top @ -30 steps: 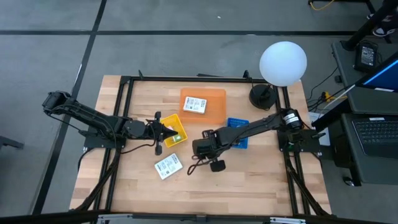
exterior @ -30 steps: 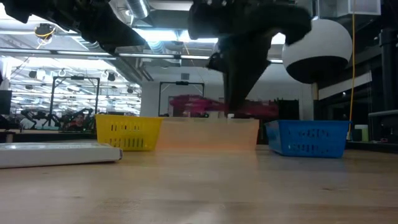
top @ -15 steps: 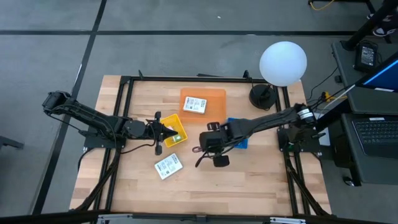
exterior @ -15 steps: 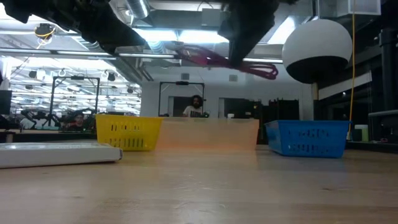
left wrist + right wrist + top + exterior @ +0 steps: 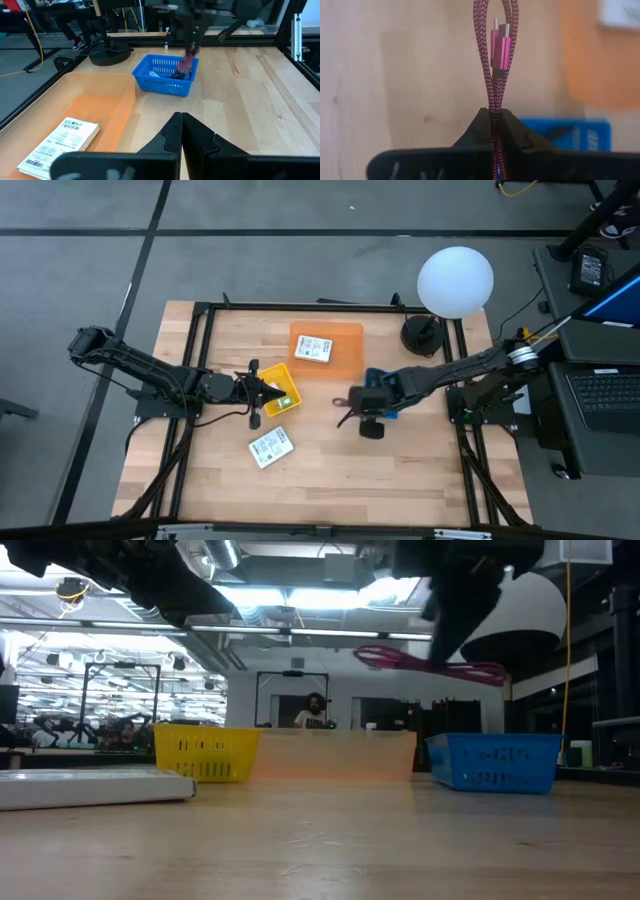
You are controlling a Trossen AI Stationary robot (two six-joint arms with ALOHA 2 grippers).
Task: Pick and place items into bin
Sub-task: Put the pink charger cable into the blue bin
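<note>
A dark red looped cord (image 5: 494, 75) with pink plugs (image 5: 500, 50) hangs in the air, with my right gripper (image 5: 494, 114) shut on it, beside the blue bin (image 5: 388, 408). In the low view the cord (image 5: 425, 662) is well above the bins. My left gripper (image 5: 181, 118) is shut and holds nothing; it hovers at the yellow bin (image 5: 285, 385). One white packet (image 5: 313, 348) lies in the orange bin (image 5: 345, 355). Another white packet (image 5: 270, 447) lies flat on the table. My right gripper pinches the cord's doubled strands (image 5: 493, 107) between its two fingers, a little behind the plugs. The fingers slant steeply down from the table's right side and cross the strands. The cord is lifted clear of the table, and its loop (image 5: 385, 657) sticks out sideways.
Three bins stand in a row across the table's middle: yellow (image 5: 205, 752), orange (image 5: 335, 755) and blue (image 5: 495, 760). A white globe lamp (image 5: 455, 280) on a dark base stands at the far right corner. Bare wood lies along the near edge.
My right gripper, still shut on the cord, has risen and gone toward the table's right edge, to the blue bin, rolling as it went. The cord, which was already off the table, is now higher.
</note>
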